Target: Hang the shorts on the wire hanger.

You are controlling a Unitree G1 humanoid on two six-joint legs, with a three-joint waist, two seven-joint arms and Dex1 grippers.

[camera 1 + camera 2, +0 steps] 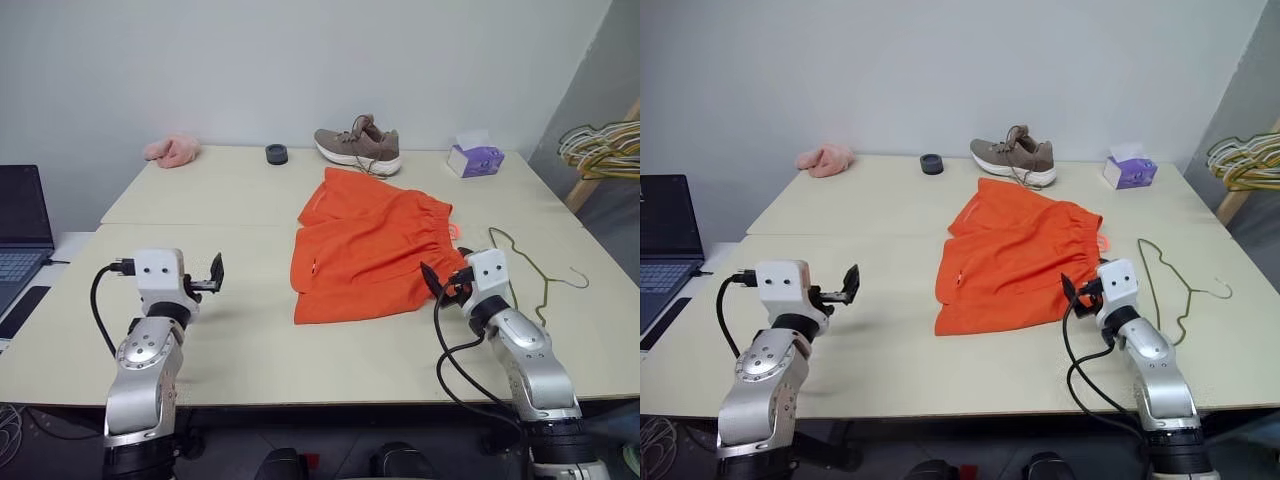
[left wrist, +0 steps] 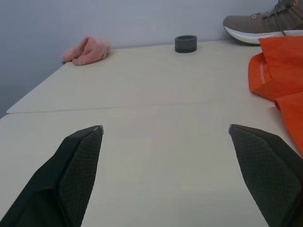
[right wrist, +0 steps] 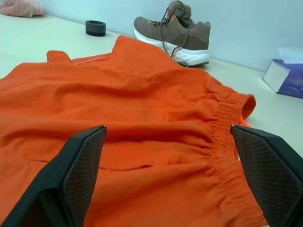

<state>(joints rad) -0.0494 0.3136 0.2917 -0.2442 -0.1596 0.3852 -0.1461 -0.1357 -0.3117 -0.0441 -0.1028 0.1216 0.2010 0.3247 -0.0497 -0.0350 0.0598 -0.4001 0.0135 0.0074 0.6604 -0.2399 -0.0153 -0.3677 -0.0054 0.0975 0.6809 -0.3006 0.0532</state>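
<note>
Both grippers near tabletop front edge: left gripper (image 1: 214, 274) open, empty; right gripper (image 1: 440, 281) open, empty, at shorts' waistband. Shorts (image 1: 368, 245) flat mid-tabletop; wire hanger (image 1: 535, 268) just beside them toward right edge

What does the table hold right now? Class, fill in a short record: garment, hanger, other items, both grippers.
garment: orange shorts, lying flat mid-table
hanger: wire hanger, flat on the table, to the right of the shorts
other items: brown sneaker, purple tissue box, pink cloth, dark round ring
left gripper: open, holding nothing
right gripper: open, at the shorts' waistband edge
</note>
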